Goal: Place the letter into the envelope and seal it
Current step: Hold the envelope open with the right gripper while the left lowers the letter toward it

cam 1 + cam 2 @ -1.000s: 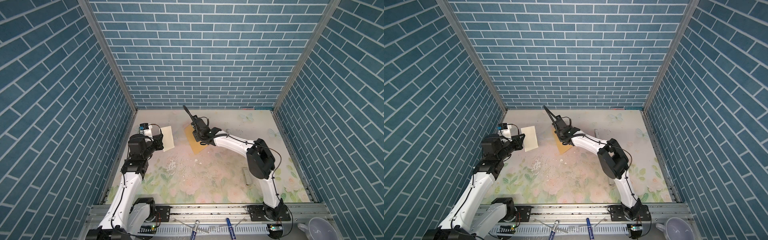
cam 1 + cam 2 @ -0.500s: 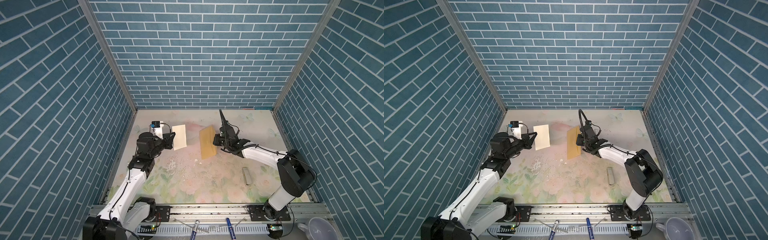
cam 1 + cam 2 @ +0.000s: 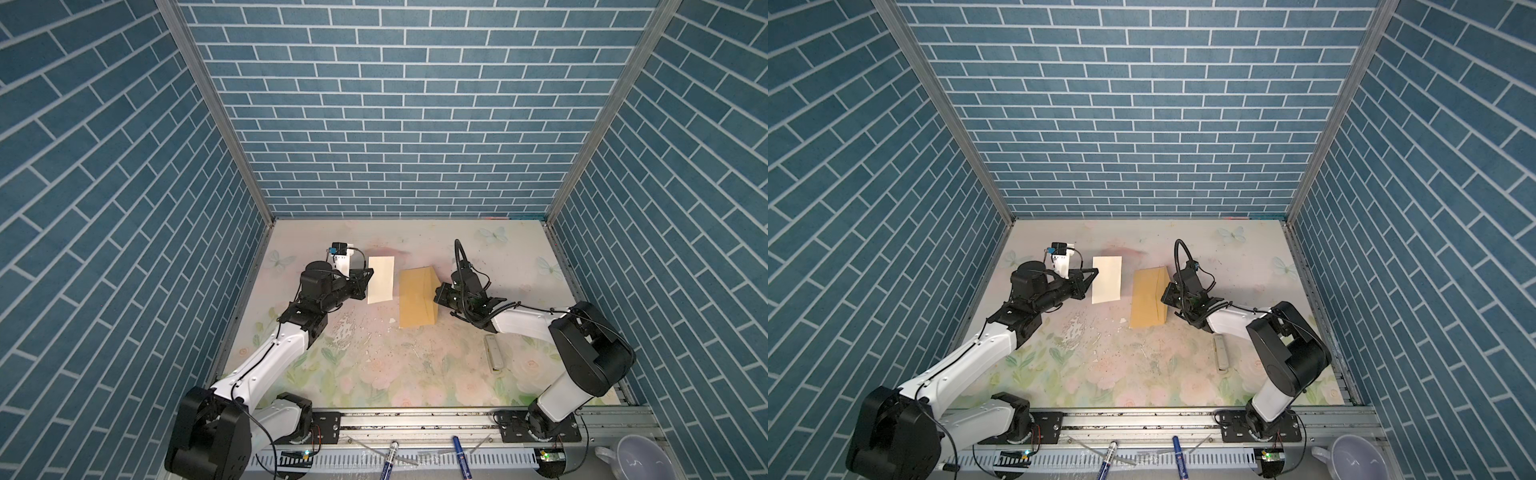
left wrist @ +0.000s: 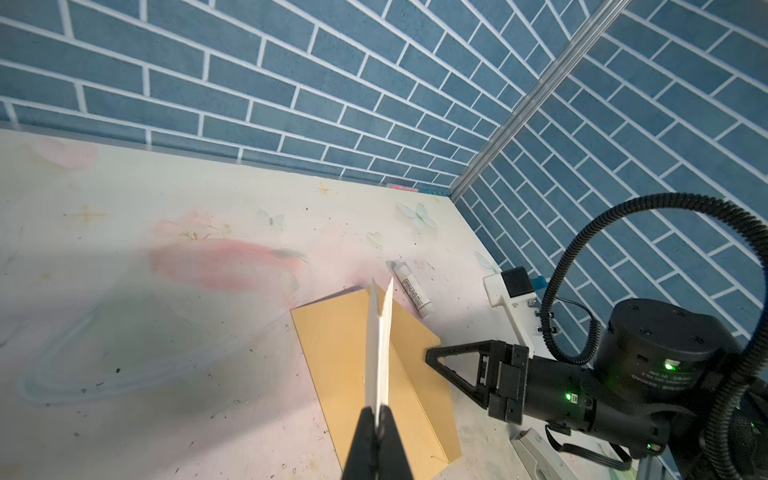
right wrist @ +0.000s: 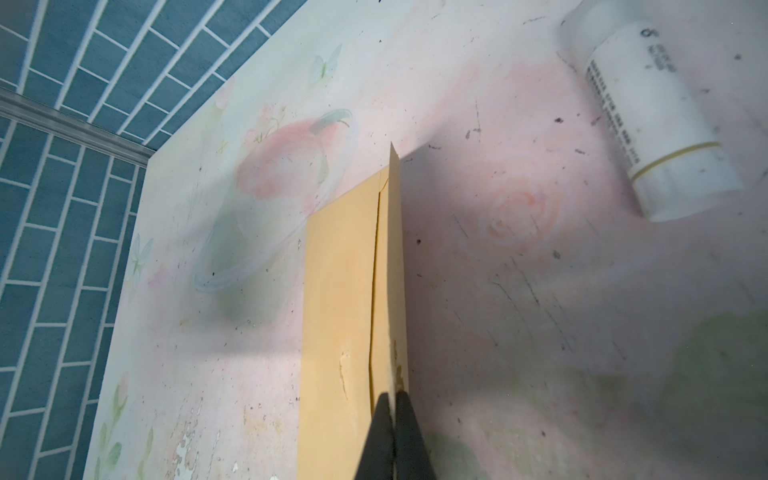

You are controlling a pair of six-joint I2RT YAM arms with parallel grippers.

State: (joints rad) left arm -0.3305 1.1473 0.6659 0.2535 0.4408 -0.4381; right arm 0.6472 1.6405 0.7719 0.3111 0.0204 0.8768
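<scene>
Toward the far edge of the surface (image 3: 415,374), mid-width: folded letter (image 3: 381,279) pinched by one edge in left gripper (image 4: 376,412); envelope (image 3: 417,297) just beside, flap (image 5: 395,270) clamped in right gripper (image 5: 392,399). Both probably light, limp, easily creased; best held near edges.

Both top views look steeply down from high above the near edge of the desk (image 3: 415,374) toward the far wall (image 3: 395,104), distant enough to hold both arms and all four desk edges. The left wrist camera sits close behind the left gripper (image 4: 377,413), sighting along the letter (image 4: 379,345) toward the far right corner. The right wrist camera sits close behind the right gripper (image 5: 392,399), facing the far left corner. All four views share the envelope (image 3: 417,297) and the desk around it.
</scene>
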